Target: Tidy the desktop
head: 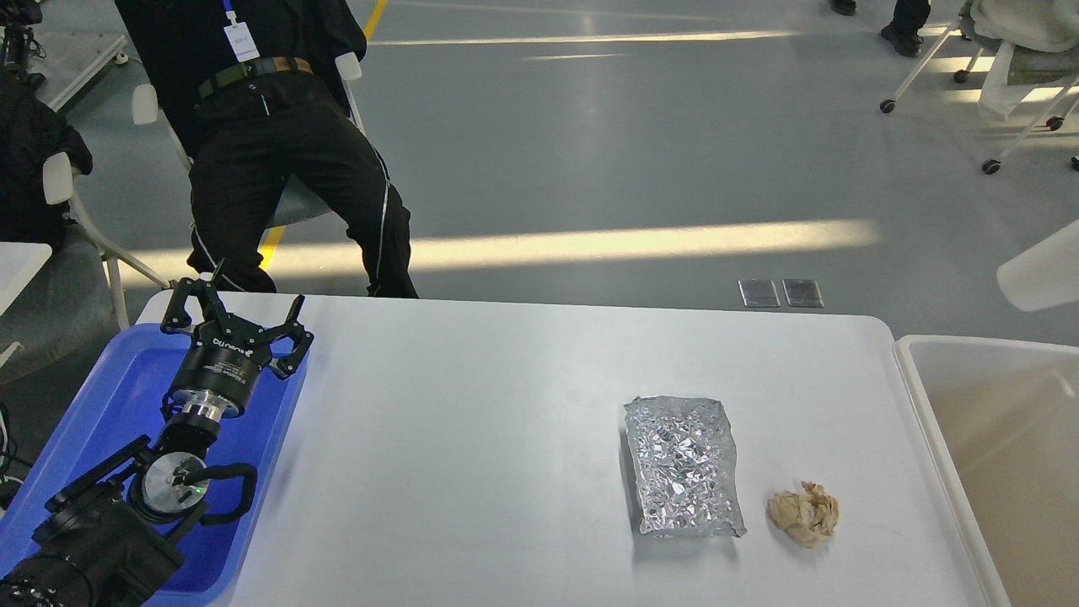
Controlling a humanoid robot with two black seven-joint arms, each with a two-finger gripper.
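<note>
The desk (472, 438) is a big white top with round corners; it fills the near middle of the view and looks smooth and plain. 2 things lie on its right part: a foil bag (684, 466) and a paper ball (804, 512). The bag is silver, flat and full of crinkles; its long side runs from far to near, a little tilted. The ball is tan and scrunched up; it sits just right of the bag's near end, close but not touching.

A cream bin (915, 396) stands at the right edge of the desk; the part I can see looks bare inside. A blue tray (126, 371) lies at the left edge.

The left claw (238, 324) hangs over the far part of the tray, with its fingers spread wide and nothing in them. The bag and the ball lie well apart from it, off to the right and nearer; a wide bare stretch of desk is between. The right claw is not in view, so I cannot tell how it stands; still, I think the right arm would be the nearer one for both things, since they lie by the bin.

My guess is that the tidy job is not done; 2 things are left on the desk.

Behind the desk a person (278, 143) in black sits on a chair.
</note>
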